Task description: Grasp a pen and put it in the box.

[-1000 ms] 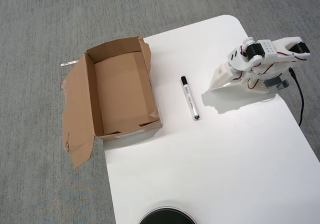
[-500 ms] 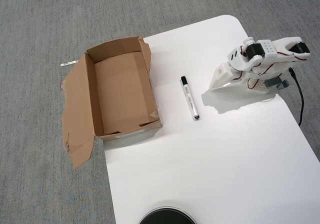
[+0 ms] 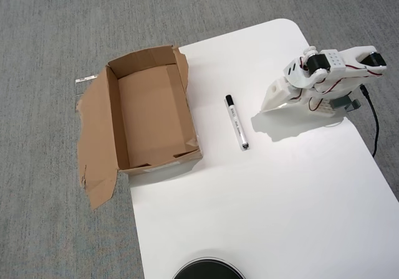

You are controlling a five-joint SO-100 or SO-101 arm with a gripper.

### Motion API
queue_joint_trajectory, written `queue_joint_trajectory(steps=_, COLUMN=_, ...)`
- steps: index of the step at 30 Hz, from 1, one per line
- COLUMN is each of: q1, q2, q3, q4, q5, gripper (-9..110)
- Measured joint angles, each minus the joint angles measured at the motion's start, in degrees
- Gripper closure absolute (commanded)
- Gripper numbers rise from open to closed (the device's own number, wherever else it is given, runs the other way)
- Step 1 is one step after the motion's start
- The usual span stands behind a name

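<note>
The white counter [image 3: 268, 217] carries everything here, with the open cardboard box [image 3: 149, 114] hanging off its left edge in the overhead view, one wide flap spread flat toward the carpet, nothing inside. The arm [image 3: 324, 80] sits folded at the right side, well apart from the rest. Between them the pen [image 3: 236, 122] lies flat on the counter, black cap toward the far end, about as near the box as the arm. I'd say the reach hasn't begun; next the arm must swing over and come down across the barrel. The fingers [image 3: 272, 102] point down by the counter, holding nothing; how wide they stand I cannot tell.
</note>
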Motion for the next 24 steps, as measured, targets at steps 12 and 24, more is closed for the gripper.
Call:
queue_joint_trajectory(steps=12, q1=0.00, q2=0.00, q3=-6.59, q4=0.62, q5=0.00, gripper=100)
queue_joint_trajectory(steps=24, q1=-0.09, q2=-3.52, q3=-15.82, q4=0.70, q5=0.00, gripper=100)
